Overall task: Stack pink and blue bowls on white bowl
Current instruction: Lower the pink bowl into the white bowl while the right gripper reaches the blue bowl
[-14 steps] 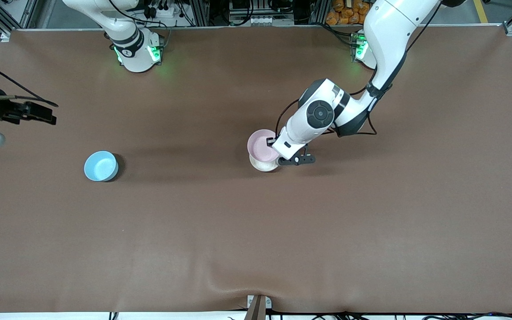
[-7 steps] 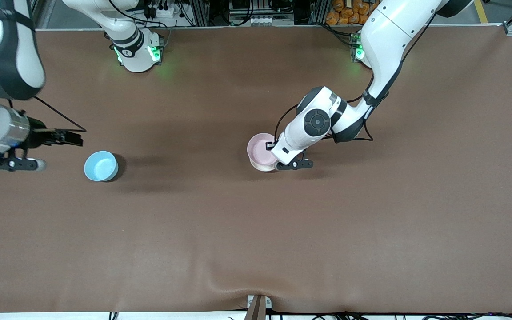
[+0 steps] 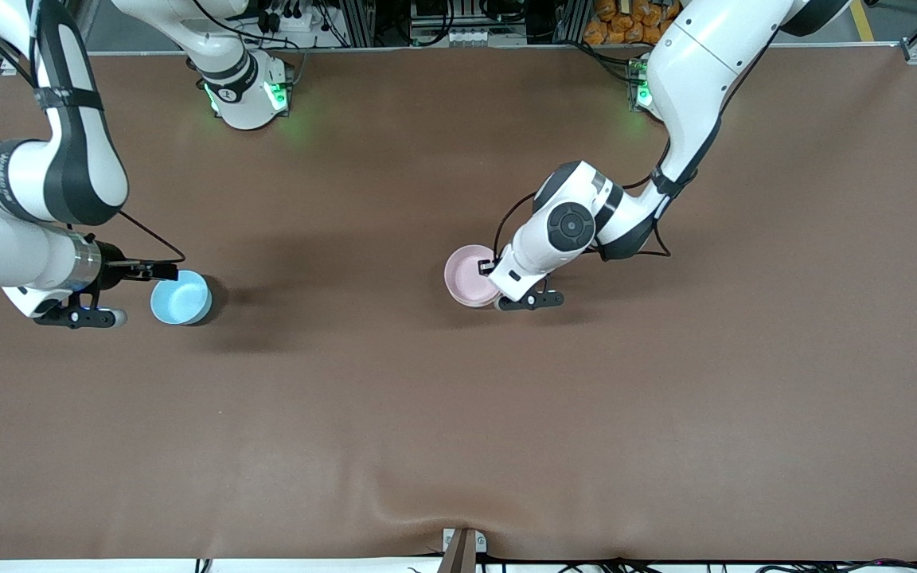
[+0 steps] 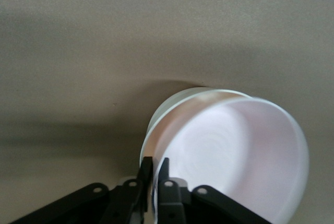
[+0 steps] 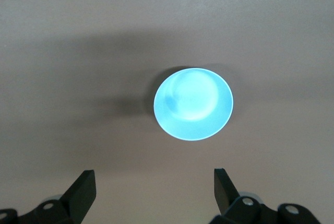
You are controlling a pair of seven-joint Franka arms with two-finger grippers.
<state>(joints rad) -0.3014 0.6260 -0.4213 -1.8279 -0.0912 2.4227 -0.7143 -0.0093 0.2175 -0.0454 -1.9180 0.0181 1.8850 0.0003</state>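
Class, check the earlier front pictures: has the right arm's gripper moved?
Yes. The right gripper has travelled from the table's edge at the right arm's end toward the blue bowl, which stayed put; it now hovers beside it, open.

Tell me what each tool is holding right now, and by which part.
The left tool pinches the pink bowl by its rim, over the white bowl. The right tool holds nothing, open beside the blue bowl.

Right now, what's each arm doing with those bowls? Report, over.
Left gripper shut on pink bowl, setting it into white bowl. Right gripper open beside blue bowl. Nothing in the way.
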